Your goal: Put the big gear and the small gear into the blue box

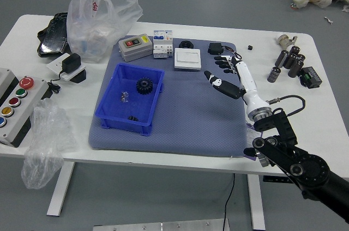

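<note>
One flat blue-grey mat (185,127) bears one glossy blue box (122,125) holding two black, toothed rounds, the small gear (133,118) nearer, the big gear (144,85) beyond. One right hand (245,83), fingers loosely parted, hovers empty.

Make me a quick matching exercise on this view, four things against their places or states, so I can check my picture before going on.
1. Big gear
2. Red mushroom button
3. Right hand
4. White square case

A. On the control box at the left edge
B. Lying at the far side of the mat
C. Inside the blue box
D. Fingers spread, holding nothing

Pairs: 1-C, 2-A, 3-D, 4-B
</note>
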Controlling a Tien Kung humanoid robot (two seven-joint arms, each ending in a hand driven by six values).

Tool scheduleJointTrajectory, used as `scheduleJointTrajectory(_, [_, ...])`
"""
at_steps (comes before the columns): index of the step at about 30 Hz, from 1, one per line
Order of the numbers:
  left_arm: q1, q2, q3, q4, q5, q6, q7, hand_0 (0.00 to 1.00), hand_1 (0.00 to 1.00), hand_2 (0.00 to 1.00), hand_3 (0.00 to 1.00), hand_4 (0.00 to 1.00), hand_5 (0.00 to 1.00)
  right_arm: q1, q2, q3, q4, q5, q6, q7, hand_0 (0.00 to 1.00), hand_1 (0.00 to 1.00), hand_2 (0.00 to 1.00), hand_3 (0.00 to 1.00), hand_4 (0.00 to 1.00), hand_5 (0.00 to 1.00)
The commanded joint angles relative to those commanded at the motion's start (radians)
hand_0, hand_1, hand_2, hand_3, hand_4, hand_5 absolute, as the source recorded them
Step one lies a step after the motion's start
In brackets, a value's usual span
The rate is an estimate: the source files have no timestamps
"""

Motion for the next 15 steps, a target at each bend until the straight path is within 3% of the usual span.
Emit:
scheduleJointTrajectory(2, [0.000,0.000,-0.003,0.000,0.002,0.001,0.002,0.664,0.617,0.607,0.755,0.746,0.650,0.028,-0.004,-0.007,-0.011,-0.034,0.016,-0.031,0.524,0.646,0.690,0.686,0.763,0.378])
scheduleJointTrajectory(3, [0.001,0.000,-0.004,-0.001,0.002,0.001,0.003,0.664,0.617,0.608,0.755,0.746,0.650,0.046,-0.005,-0.014,-0.018,-0.055,0.030,-0.052,0.338,0.470,0.779,0.397,0.788,0.463])
scheduleJointTrajectory(8, [-0.002,0.000,-0.007,-0.001,0.006,0.001,0.005,0.664,0.617,0.608,0.755,0.746,0.650,0.145,-0.007,-0.093,-0.062,-0.147,0.117,-0.155,0.338,0.470,0.779,0.397,0.788,0.463])
scheduleJointTrajectory(9, [-0.002,0.000,-0.008,-0.002,0.006,0.001,0.005,0.664,0.617,0.607,0.755,0.745,0.649,0.164,-0.006,-0.110,-0.071,-0.158,0.134,-0.174,0.333,0.439,0.830,0.330,0.779,0.488])
scheduleJointTrajectory(11, [-0.003,0.000,-0.009,-0.002,0.008,0.001,0.007,0.664,0.617,0.607,0.755,0.745,0.649,0.208,0.001,-0.150,-0.094,-0.175,0.168,-0.215,0.333,0.439,0.830,0.330,0.779,0.488])
scheduleJointTrajectory(15, [-0.004,0.001,-0.018,-0.004,0.018,0.002,0.014,0.664,0.617,0.607,0.755,0.746,0.649,0.291,0.026,-0.227,-0.143,-0.180,0.205,-0.268,0.338,0.437,0.842,0.329,0.791,0.485])
